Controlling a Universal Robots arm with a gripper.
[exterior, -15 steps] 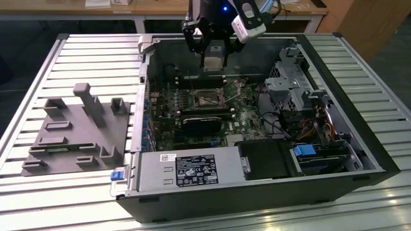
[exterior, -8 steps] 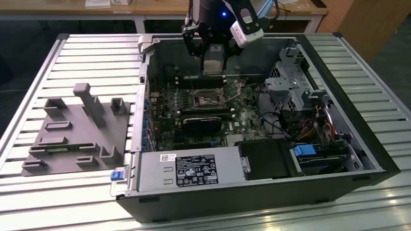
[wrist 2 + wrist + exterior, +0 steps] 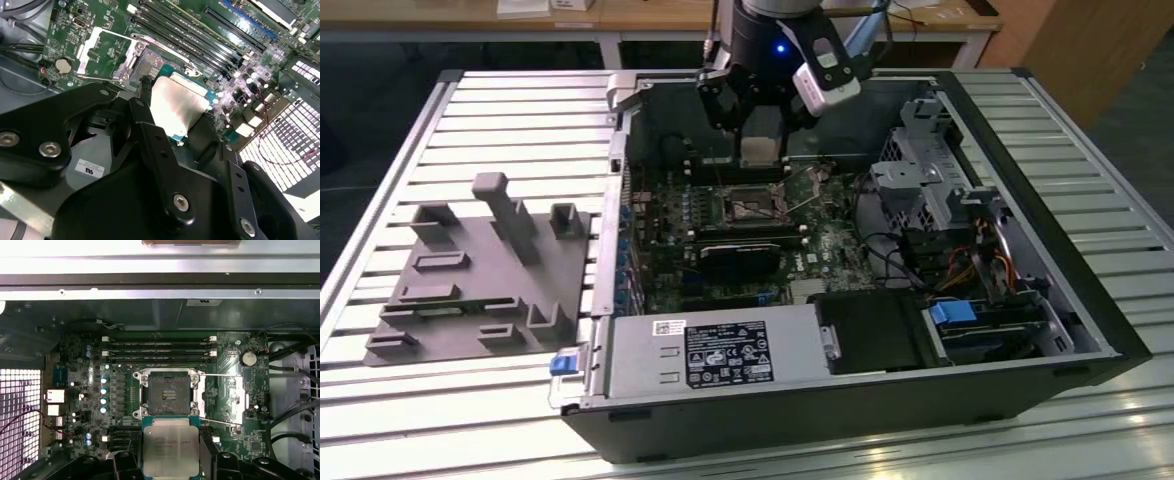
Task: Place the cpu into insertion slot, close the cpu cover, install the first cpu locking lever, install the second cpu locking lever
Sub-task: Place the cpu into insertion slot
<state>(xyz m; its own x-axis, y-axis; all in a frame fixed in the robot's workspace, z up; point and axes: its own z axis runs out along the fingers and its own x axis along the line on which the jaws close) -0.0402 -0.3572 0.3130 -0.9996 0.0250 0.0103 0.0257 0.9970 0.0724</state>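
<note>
Exterior view: the gripper [image 3: 761, 140] hangs inside the open computer case [image 3: 1081, 330], claw pinching the cpu [image 3: 761, 153], which sits at twelve o'clock from the insertion slot [image 3: 750, 207]. A gray fixture block [image 3: 480, 275] lies at nine o'clock from the case. Second wrist view: black fingers [image 3: 145, 107] clamp the cpu [image 3: 177, 102] by its edges near the insertion slot [image 3: 149, 67], with the cpu cover [image 3: 86, 50] flipped open beside it. First wrist view: the cpu [image 3: 170, 445] shows its metal top just beside the insertion slot [image 3: 169, 392], contacts exposed, cpu cover [image 3: 245, 402] swung aside.
</note>
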